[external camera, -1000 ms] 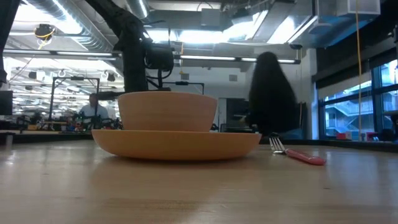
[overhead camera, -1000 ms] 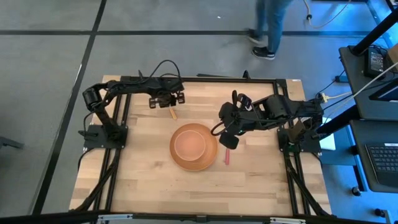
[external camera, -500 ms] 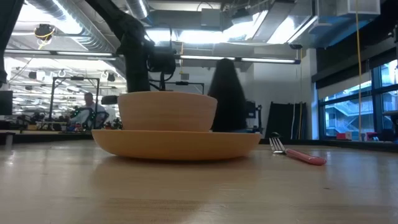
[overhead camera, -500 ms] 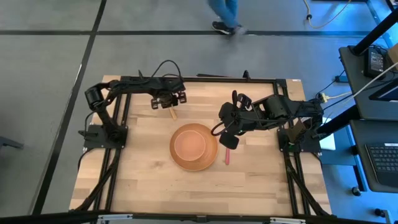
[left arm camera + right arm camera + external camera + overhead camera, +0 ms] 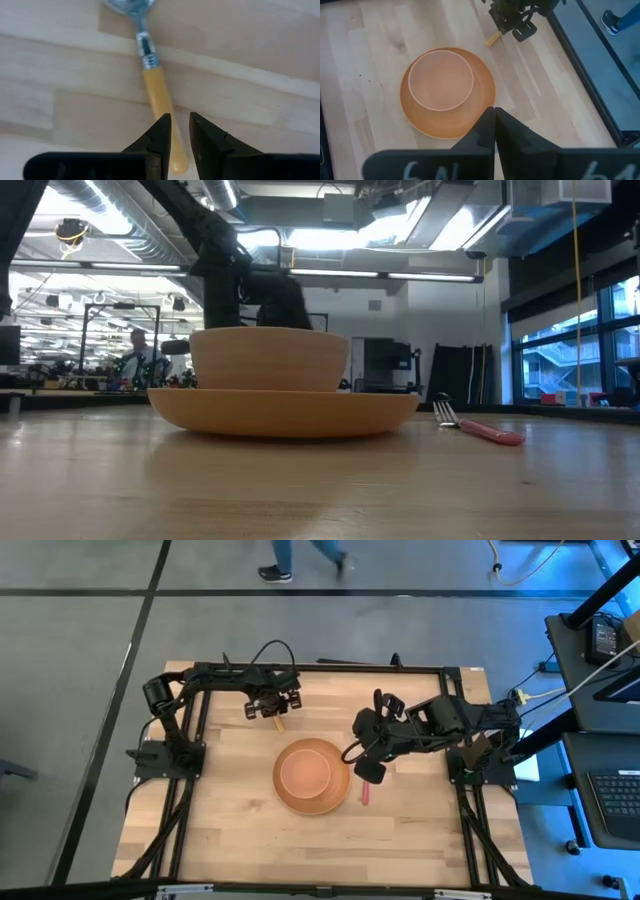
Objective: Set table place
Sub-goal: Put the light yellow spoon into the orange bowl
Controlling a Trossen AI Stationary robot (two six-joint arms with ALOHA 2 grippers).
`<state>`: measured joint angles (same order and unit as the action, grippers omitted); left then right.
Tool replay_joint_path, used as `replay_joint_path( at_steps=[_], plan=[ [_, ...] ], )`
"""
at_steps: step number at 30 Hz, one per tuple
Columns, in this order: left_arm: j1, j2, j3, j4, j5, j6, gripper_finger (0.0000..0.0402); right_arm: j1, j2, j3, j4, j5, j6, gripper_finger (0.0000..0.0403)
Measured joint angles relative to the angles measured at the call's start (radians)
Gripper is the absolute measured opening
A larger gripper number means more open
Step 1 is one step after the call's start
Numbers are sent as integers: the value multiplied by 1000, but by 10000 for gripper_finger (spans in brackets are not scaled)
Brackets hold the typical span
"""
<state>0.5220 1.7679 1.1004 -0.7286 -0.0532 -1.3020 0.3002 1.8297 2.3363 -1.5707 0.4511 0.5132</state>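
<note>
The wooden-handled spoon (image 5: 156, 95) lies flat on the table (image 5: 220, 820) near its far edge, and its handle also shows in the high view (image 5: 280, 721). My left gripper (image 5: 272, 705) points down over the handle's end, its fingers (image 5: 162, 135) a narrow gap apart. The pale-orange bowl (image 5: 305, 772) sits in the orange plate (image 5: 285, 798) at the table's middle. The red-handled fork (image 5: 366, 792) lies just right of the plate. My right gripper (image 5: 368, 768) is shut and empty above the fork's tine end. My left gripper comes from above, pointing down, with the handle's free end (image 5: 179, 161) showing in the gap between its fingers. I cannot tell whether the fingers touch the handle. The spoon lies flat on the table.
In the low view the bowl (image 5: 268, 360) and plate (image 5: 280, 410) stand in front of the left arm, and the fork (image 5: 480, 428) lies to their right. A black frame (image 5: 330, 668) edges the table. A person walks past beyond the far edge.
My left gripper has come down a little, over the spoon's handle. The spoon, plate, bowl and fork have stayed where they were. A person has walked leftward past the table's far side.
</note>
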Motion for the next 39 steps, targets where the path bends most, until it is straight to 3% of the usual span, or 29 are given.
replay_joint_path(
  at_steps=[18, 28, 39],
  plan=[
    [-18, 0, 0, -63, -69, -96, 63, 1, 0, 0, 0, 0, -28, 12],
    [-19, 44, 2, 55, -86, -183, 63, 1, 0, -1, 0, 1, -59, 12],
    [-29, 47, 0, 20, -91, -177, 63, -4, 0, -1, 0, 1, -107, 12]
  ],
)
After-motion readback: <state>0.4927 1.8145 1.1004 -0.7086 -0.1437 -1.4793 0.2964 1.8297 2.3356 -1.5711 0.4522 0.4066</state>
